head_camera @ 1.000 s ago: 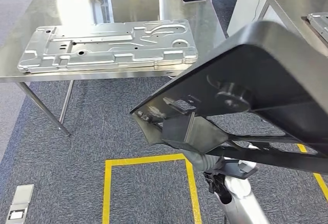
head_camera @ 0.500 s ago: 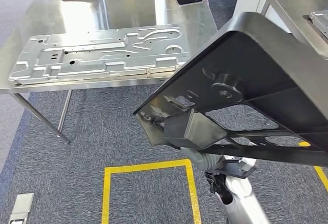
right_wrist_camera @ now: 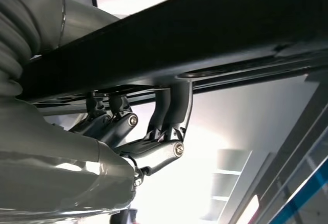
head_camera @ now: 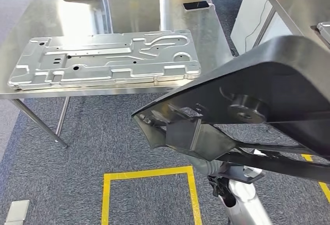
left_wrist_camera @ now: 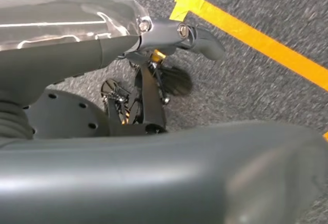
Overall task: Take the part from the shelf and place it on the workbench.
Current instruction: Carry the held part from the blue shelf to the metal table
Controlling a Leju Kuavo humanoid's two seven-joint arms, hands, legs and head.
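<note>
Gripping black part (head_camera: 268,91), right hand (right_wrist_camera: 162,126), workbench (head_camera: 128,14) ahead

The right arm (head_camera: 243,202) is a smooth silver tube with a bright sheen, and a black cable bundle sits at its wrist end. A grey ribbed sleeve (right_wrist_camera: 13,34) covers the right wrist, folded like a bellows. The right hand (right_wrist_camera: 155,131) has dark, slim fingers (right_wrist_camera: 180,103) on polished metal links joined by round silver screws. The left hand (left_wrist_camera: 155,65) has a glossy grey shell, a thick grey thumb (left_wrist_camera: 203,39) pinned with a silver bolt, black finger links and a small brass-coloured fitting between them. A dark grey plate beside it is dotted with small round holes.
</note>
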